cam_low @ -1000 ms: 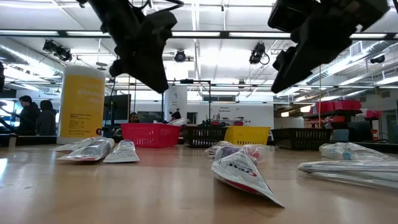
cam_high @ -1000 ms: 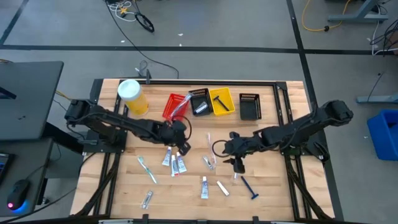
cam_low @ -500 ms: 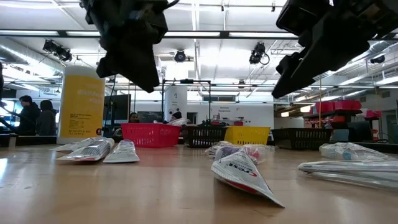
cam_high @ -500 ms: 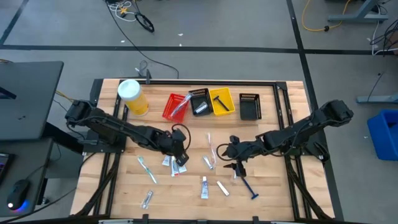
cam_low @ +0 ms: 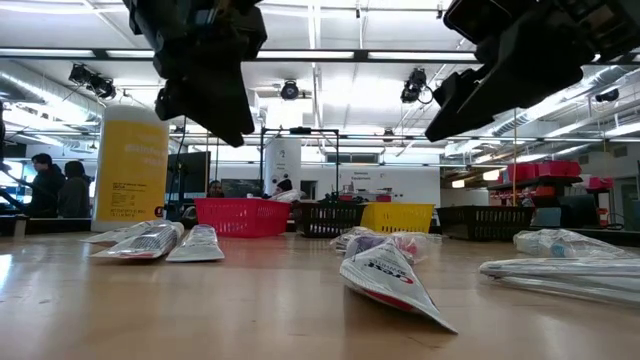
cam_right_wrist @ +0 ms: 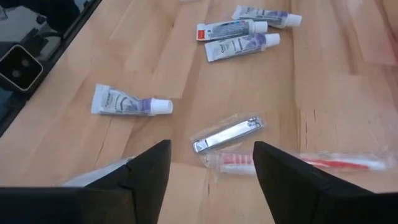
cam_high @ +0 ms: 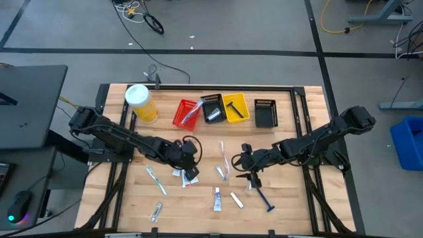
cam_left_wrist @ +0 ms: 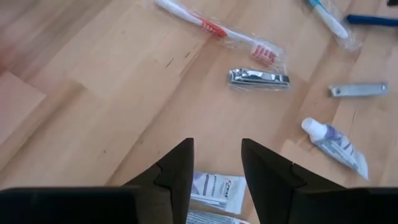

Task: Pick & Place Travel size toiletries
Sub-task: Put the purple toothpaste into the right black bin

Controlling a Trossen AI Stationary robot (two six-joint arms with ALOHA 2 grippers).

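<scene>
Small toiletries lie flat on the wooden table. White-and-blue tubes point(cam_high: 184, 174) lie under my left gripper point(cam_high: 189, 163), which is open and hovers above them. In the left wrist view point(cam_left_wrist: 214, 163) one white tube point(cam_left_wrist: 213, 186) shows between the fingers. My right gripper point(cam_high: 240, 162) is open and hovers beside a wrapped nail clipper point(cam_right_wrist: 227, 133) and a red-bristled toothbrush point(cam_right_wrist: 292, 162). In the right wrist view point(cam_right_wrist: 210, 155) both lie just ahead of the fingers. A dark blue razor point(cam_high: 265, 198), another tube point(cam_high: 217, 198) and a light blue toothbrush point(cam_high: 154, 178) lie nearer the near edge.
A tall yellow canister with a white lid point(cam_high: 140, 102) stands at the far left. A row of bins sits along the far edge: red point(cam_high: 186, 112), black point(cam_high: 211, 108), yellow point(cam_high: 235, 107), black point(cam_high: 264, 112). People stand in the room beyond point(cam_low: 45, 185).
My left gripper has moved toward the table's near edge, from beside the red bin's near side to above the tubes. My right gripper has barely moved. No item has moved.
</scene>
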